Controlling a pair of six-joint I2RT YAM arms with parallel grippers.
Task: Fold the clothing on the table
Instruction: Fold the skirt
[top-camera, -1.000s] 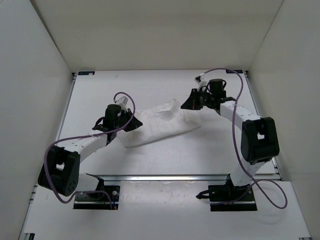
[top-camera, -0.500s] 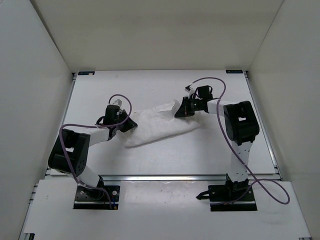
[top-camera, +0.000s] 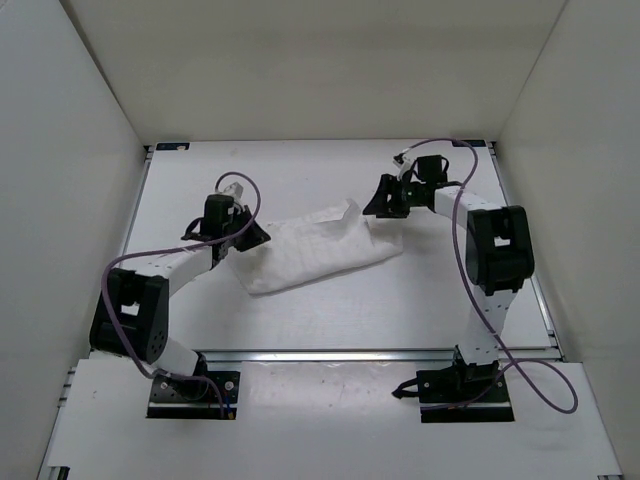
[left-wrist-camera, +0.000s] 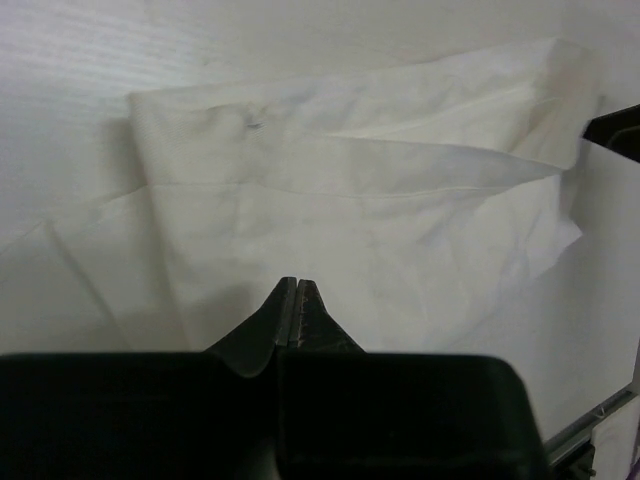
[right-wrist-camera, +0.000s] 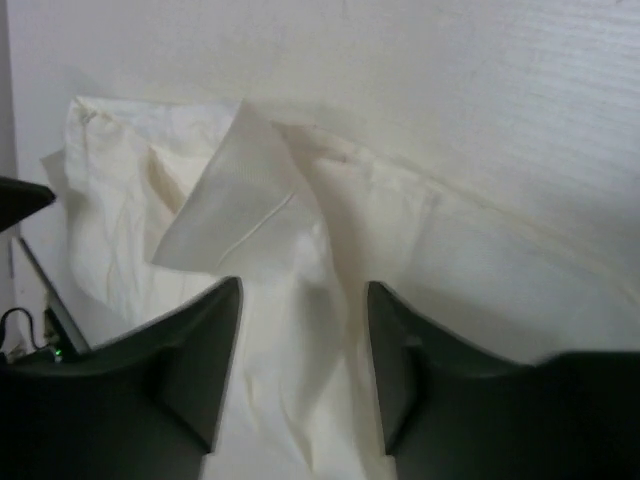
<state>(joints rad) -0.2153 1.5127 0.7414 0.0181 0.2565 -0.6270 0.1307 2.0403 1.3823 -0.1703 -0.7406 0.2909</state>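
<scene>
At the middle of the table (top-camera: 300, 320), clothing (top-camera: 318, 250): you have it lying flat, a wrinkled white strip running from near left to far right.
Left gripper (top-camera: 256, 236): yours sits at the garment's left end, fingers (left-wrist-camera: 270, 322) pressed together; you cannot tell whether any fabric is pinched.
Right gripper (top-camera: 376, 207): yours is at the far right end, fingers (right-wrist-camera: 200, 340) parted over a turned-up corner flap (right-wrist-camera: 232, 200), holding nothing.

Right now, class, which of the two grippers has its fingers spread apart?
The right gripper: its fingers stand apart above the clothing. The left gripper has its fingers pressed together, with no gap showing.
</scene>
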